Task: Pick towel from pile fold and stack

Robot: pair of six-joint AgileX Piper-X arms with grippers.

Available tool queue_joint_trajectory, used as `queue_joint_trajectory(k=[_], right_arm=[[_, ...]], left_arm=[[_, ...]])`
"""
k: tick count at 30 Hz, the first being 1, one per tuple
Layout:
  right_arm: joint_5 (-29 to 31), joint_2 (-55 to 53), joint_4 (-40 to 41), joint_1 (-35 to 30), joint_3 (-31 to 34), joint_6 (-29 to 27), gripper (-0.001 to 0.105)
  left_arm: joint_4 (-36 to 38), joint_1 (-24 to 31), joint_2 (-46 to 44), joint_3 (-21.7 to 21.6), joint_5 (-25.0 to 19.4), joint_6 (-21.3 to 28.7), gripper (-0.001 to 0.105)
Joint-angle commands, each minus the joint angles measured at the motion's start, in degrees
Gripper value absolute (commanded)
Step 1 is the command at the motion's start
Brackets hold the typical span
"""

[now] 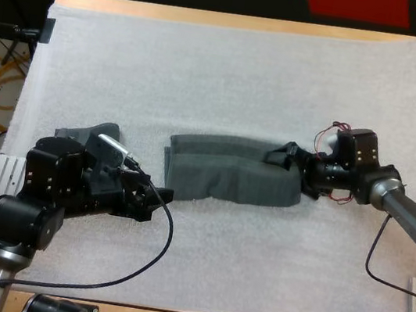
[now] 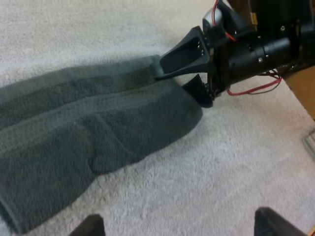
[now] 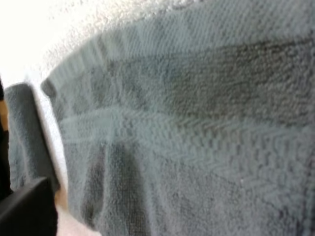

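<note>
High view shows the white mat (image 1: 230, 64) covering most of the wooden table (image 1: 214, 19). The dark grey-green towel (image 1: 228, 177) lies across the middle of the frame as a long band, already doubled lengthwise. I read that as the first fold done, with the band laid out flat so its two ends can be brought together. A second towel (image 1: 84, 135) sits at the left of the frame, partly behind my left arm. I take it as the pile, parked clear of the folding area. My right gripper (image 1: 281, 156) is at the band's right end, low to the mat, probably there to take that edge. Its fingers are apart, so it has not closed on the cloth. My left gripper (image 1: 160, 196) sits just off the band's lower left corner. In the left wrist view its fingertips (image 2: 93, 227) stand wide apart over bare mat, holding nothing, so I judge it is waiting to pin or lift the near end.
</note>
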Motion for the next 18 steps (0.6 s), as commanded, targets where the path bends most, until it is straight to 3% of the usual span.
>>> queue_joint_trajectory(k=[1,11,16,18], right_arm=[[0.9,1.9,1.4,0.6,0.6,0.2,0.086],[1.1,1.9,1.3,0.6,0.6,1.3,0.0],[1.8,1.1,1.6,0.6,0.6,-1.8,0.0],[5.1,-0.5,3.2,0.6,0.6,-3.3,0.0]], left_arm=[[-0.7,-0.1,-0.2,-0.3,0.6,-0.3,0.06],[-0.5,-0.1,-0.2,-0.3,0.8,-0.3,0.06],[0.8,-0.1,-0.2,-0.3,2.4,-0.3,0.06],[1.0,-0.1,-0.2,-0.3,3.0,-0.3,0.06]])
